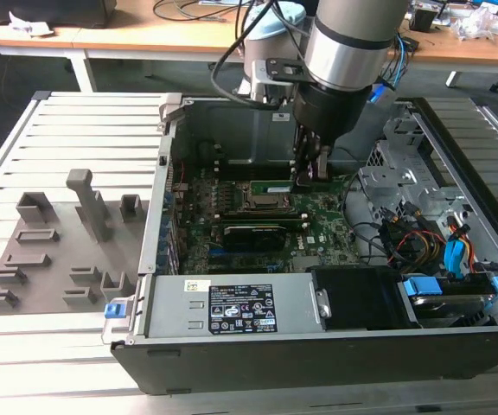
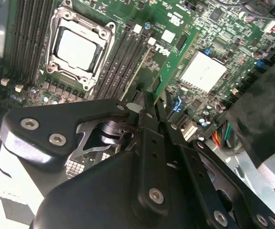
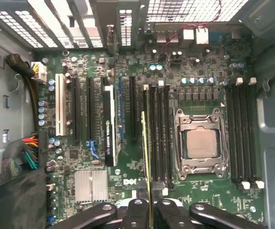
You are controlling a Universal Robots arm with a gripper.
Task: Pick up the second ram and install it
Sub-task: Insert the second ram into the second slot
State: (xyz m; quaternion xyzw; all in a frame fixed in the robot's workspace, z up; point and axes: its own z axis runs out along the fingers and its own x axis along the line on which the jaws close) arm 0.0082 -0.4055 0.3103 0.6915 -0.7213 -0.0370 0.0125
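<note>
Gripper [image 3: 149, 210] clamped on second ram [image 3: 145, 152], hanging over slots at CPU socket's [image 3: 200, 143] 9 o'clock; tilt could miss slot.

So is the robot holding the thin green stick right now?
Yes, in the first wrist view the gripper has its jaws shut on the thin green stick, edge-on above the long black slots beside the silver chip.

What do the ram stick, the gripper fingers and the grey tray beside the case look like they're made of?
The ram stick: green circuit board, glossy, with dark chips. The gripper fingers: likely black metal, matte, fastened with visible screws; they are closed on the stick. The tray: probably moulded or printed plastic, dull grey, with blocky raised holders.
</note>
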